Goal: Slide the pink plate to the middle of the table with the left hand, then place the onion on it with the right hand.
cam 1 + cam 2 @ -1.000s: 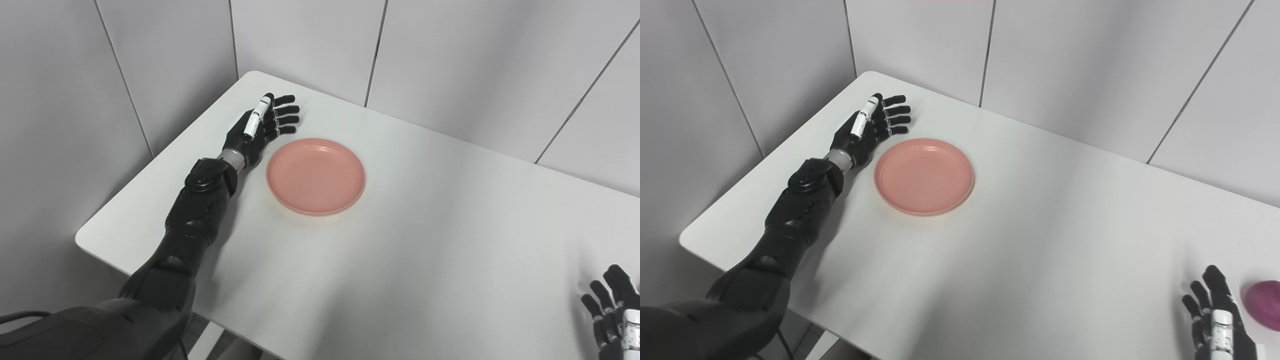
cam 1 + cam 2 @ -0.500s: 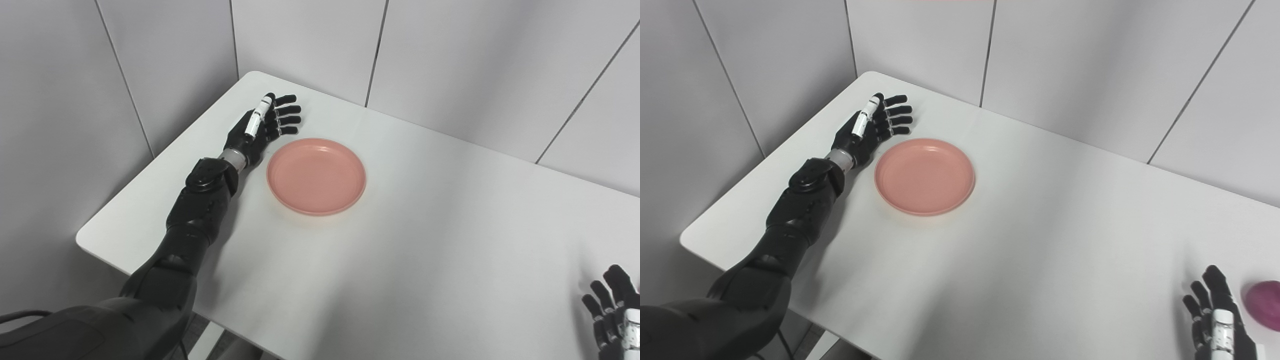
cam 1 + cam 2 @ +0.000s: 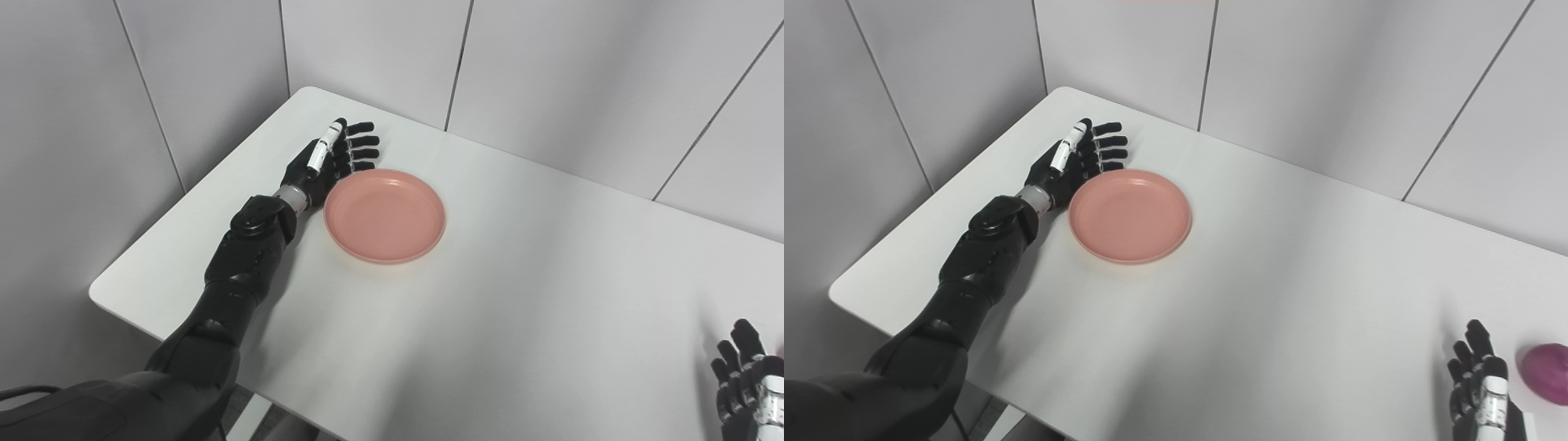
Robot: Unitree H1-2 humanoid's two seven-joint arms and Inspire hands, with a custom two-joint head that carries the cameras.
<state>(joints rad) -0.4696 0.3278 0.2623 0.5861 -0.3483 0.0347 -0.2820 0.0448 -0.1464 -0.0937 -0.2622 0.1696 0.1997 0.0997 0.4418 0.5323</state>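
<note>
The left robot hand (image 3: 331, 160), fingers spread and holding nothing, rests against the pink plate (image 3: 384, 215), set to push; the right robot hand (image 3: 1479, 386) (also open) waits beside the onion (image 3: 1545, 372).

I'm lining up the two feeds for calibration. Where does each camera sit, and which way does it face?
Left eye view: on the head, looking down at the white table; shows the left hand beside the pink plate, and the right hand.
Right eye view: set slightly rightward, facing the same way; adds the onion at the right edge.
Shared: table, plate, both hands.
</note>
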